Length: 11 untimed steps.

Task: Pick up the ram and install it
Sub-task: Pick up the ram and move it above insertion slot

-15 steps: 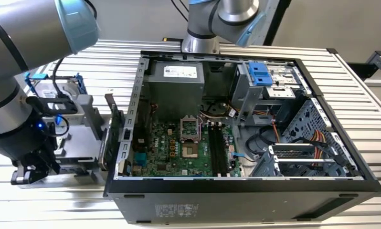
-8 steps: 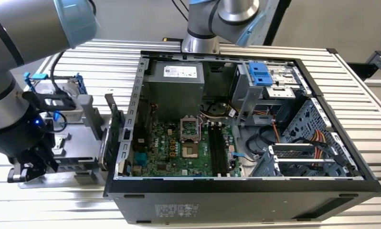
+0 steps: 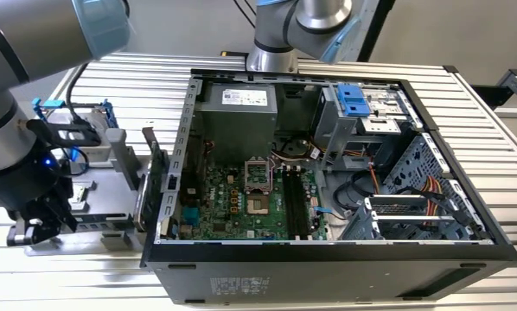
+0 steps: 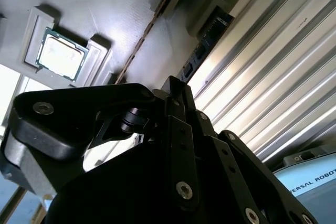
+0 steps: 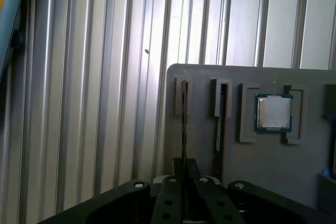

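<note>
Ram (image 5: 184, 124) stands on its thin edge in a narrow slot of the grey holder (image 5: 294, 182), and in the first wrist view we see it as a slim line running straight toward the gripper (image 5: 184, 179). The gripper sits directly in line with the stick and right at its near end, and it has closed on the ram. In the second wrist view we find the same stick (image 4: 149, 27) stretching away from the gripper's black body across the pale holder. Just beside the ram, in the neighbouring slot, stands a second dark stick (image 5: 221, 119), and beyond that a processor chip (image 5: 273, 113) lies flat in its own square recess. The holder rests on the slatted metal table (image 5: 79, 103). In the exterior view we see the arm (image 3: 17, 129) reaching down over the holder at that view's left, close beside the open computer case (image 3: 328, 272). Inside the case lies the green motherboard (image 3: 232, 207), with its long black slots (image 3: 295, 201) next to the processor socket; the ram is well apart from them, outside the case.
</note>
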{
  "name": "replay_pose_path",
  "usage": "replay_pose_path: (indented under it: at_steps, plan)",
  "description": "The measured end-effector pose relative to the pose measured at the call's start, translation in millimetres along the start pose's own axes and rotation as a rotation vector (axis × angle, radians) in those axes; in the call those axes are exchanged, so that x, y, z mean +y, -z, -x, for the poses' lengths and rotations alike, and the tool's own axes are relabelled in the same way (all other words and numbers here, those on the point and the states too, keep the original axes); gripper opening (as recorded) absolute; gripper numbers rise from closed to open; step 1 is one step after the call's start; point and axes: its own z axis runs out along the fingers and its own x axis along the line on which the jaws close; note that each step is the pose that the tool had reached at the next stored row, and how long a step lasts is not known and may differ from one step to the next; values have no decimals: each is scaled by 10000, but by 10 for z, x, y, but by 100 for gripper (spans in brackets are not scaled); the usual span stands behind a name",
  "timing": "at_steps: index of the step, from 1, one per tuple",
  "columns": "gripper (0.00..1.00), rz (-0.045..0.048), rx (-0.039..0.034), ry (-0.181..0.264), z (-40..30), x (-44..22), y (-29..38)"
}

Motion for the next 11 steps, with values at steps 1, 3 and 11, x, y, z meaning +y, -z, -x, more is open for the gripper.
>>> replay_pose_path:
  at_steps: [1,3,11]
  plan:
    - [0,0,0,0,0,0,7]
    - [0,-1,0,2,-1,-1,23]
    - [0,-1,0,0,0,2,78]
